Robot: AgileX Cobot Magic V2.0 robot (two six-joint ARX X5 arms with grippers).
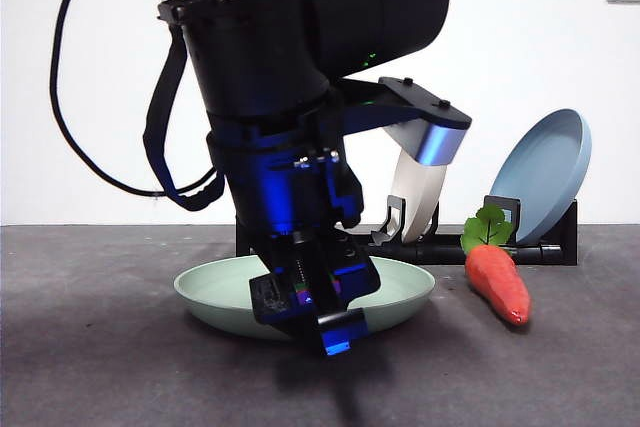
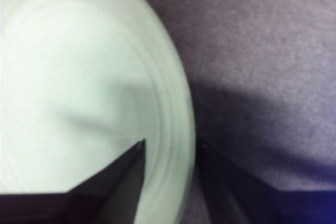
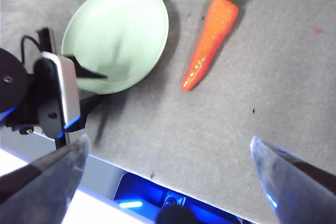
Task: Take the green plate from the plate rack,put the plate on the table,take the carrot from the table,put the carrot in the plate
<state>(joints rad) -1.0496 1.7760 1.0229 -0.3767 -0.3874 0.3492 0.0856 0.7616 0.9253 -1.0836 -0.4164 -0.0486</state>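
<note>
Grey table (image 1: 90,367) held the green plate (image 1: 215,287) flat; left gripper (image 1: 318,315) straddled its rim unclenched, carrot (image 1: 497,282) just beside; right gripper (image 3: 168,153) gaped above.

You have the green plate (image 1: 400,292) flat on the table (image 1: 90,347), front centre, with the left gripper (image 1: 318,315) at its near rim, one jaw inside, one outside. The carrot (image 1: 497,279) lies on the table just right of the plate, apart from it. The plate rack (image 1: 560,237) stands behind both.
</note>
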